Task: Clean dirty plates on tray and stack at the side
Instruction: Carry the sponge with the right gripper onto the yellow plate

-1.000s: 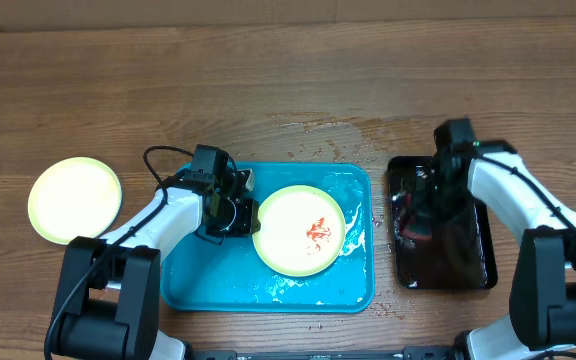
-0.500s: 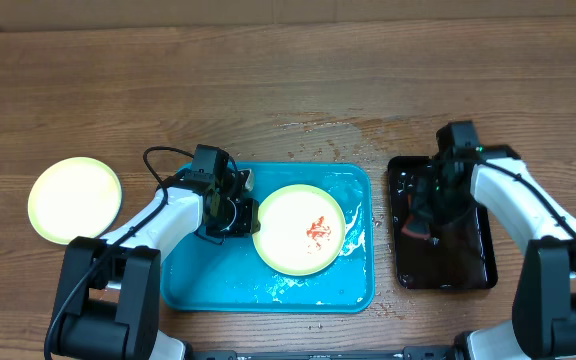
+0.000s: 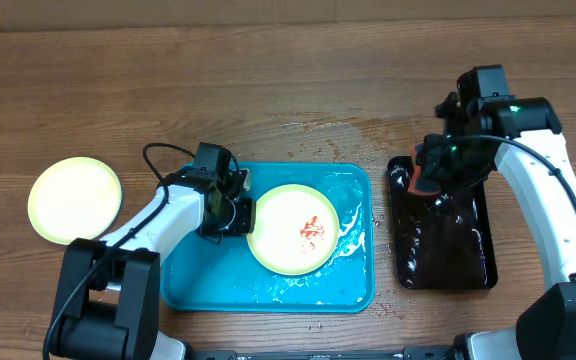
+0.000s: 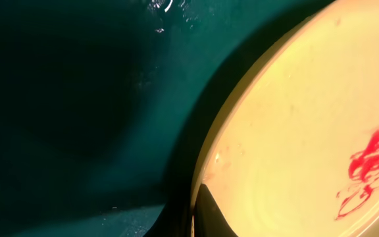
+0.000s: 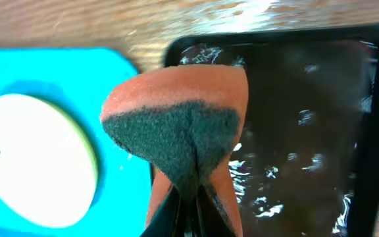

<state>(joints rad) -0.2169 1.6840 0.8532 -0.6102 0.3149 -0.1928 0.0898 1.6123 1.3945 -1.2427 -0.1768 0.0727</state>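
— Lifted off the black tray, the right gripper now pinches the orange sponge above its corner.
— And the left gripper?
— Still clamped on the smeared yellow plate, nudged leftward inside the turquoise tray

Robotics lab bench, wood-grain table, white left arm, right arm

plate: cut by right edge | right hand: fingertips hidden behind sponge
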